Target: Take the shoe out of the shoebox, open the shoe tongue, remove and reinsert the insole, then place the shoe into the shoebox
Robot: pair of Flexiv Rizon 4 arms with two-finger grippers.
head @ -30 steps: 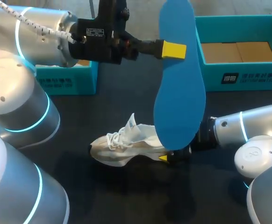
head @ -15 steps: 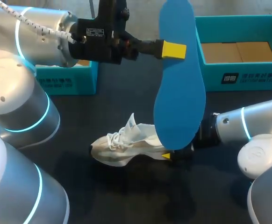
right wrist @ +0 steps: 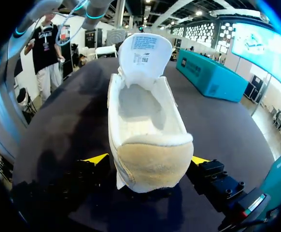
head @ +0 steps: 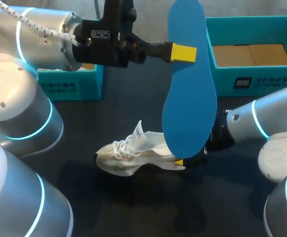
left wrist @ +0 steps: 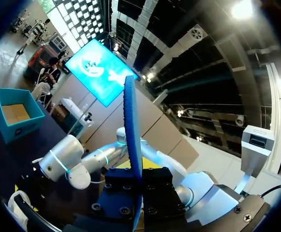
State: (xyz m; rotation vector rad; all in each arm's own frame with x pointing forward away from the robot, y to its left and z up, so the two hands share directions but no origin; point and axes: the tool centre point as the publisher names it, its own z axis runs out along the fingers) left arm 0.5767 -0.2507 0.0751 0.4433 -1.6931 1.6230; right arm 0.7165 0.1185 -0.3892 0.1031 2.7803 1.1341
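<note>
The right arm (head: 262, 123) has drawn back slightly toward the table's (head: 133, 207) right edge. The white sneaker (head: 128, 158) lies unmoved mid-table, its heel between the right gripper's (right wrist: 147, 159) released jaws. The left gripper (head: 182, 53) clenches the blue insole (head: 189, 98), upright above the sneaker.

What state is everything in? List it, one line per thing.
Insole: out of the shoe, held upright in the air.
Left gripper: shut on insole.
Shoe: upright on table, no insole inside.
Tongue: pulled open, standing up.
Right gripper: astride the shoe's heel; open, not gripping.
Shoebox: open, no shoe inside.
</note>
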